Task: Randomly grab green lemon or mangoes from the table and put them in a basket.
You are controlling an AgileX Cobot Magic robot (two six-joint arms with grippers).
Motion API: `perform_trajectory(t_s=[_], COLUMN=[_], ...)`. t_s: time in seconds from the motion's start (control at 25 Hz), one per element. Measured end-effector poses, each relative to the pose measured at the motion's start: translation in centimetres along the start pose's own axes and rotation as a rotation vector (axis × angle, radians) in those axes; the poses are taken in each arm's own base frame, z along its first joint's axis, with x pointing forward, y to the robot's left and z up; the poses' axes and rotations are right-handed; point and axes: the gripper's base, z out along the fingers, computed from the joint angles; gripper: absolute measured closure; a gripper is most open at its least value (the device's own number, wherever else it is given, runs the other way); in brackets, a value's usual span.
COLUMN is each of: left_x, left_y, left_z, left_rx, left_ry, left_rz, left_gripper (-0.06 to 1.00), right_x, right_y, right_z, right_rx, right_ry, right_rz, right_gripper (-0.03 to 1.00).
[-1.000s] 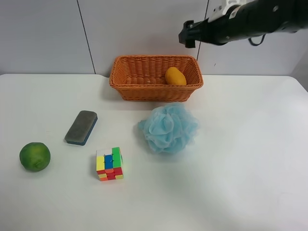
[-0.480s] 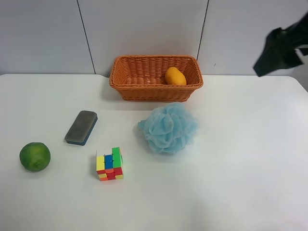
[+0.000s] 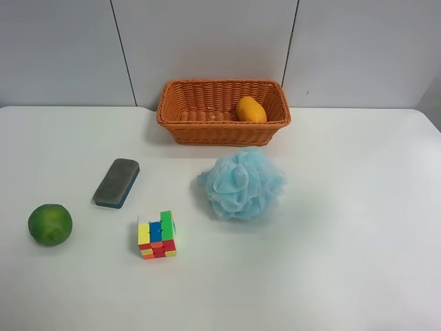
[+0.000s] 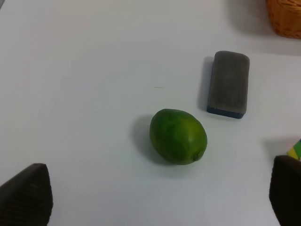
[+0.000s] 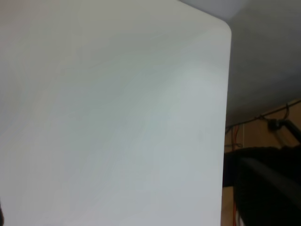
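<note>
The green lemon (image 3: 49,224) lies on the white table (image 3: 344,248) near its left edge. In the left wrist view the lemon (image 4: 178,136) sits just ahead of my left gripper (image 4: 157,195), whose dark fingertips (image 4: 28,195) stand wide apart and empty. The orange-yellow mango (image 3: 251,109) lies inside the wicker basket (image 3: 220,132) at the back of the table. No arm shows in the exterior high view. The right wrist view shows a bare rounded corner of the table (image 5: 117,117); its gripper's dark fingers show at the lower edges.
A grey eraser block (image 3: 116,182) lies between lemon and basket, and it also shows in the left wrist view (image 4: 228,84). A colourful puzzle cube (image 3: 156,235) and a blue mesh bath sponge (image 3: 241,183) sit mid-table. A basket corner (image 4: 287,19) shows in the left wrist view.
The dark arm that was above the basket at the exterior high view's right swung away to the right and has left that view. The objects have not moved.
</note>
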Motion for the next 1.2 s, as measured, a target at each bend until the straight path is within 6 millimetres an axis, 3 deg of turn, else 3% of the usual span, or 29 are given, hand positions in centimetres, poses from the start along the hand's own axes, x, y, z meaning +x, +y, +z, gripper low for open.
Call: perform_trajectory(t_s=[0.32, 0.48, 0.64, 1.2], left_x=[0.0, 0.0, 0.0, 0.0], left_y=[0.0, 0.0, 0.0, 0.0], left_z=[0.0, 0.0, 0.0, 0.0], left_rx=[0.000, 0.000, 0.000, 0.000], left_ry=[0.000, 0.000, 0.000, 0.001], left_rz=[0.000, 0.000, 0.000, 0.000], left_gripper=[0.04, 0.04, 0.04, 0.04], right_x=[7.2, 10.4, 12.4, 12.9], right_y=[0.2, 1.1, 2.6, 3.7], right_z=[-1.8, -1.0, 0.8, 1.6], right_rx=[0.032, 0.005, -0.077, -0.205], right_ry=[-0.130, -0.163, -0.192, -0.265], right_rz=[0.196, 0.238, 0.251, 0.233], right_gripper=[0.00, 0.00, 0.00, 0.00])
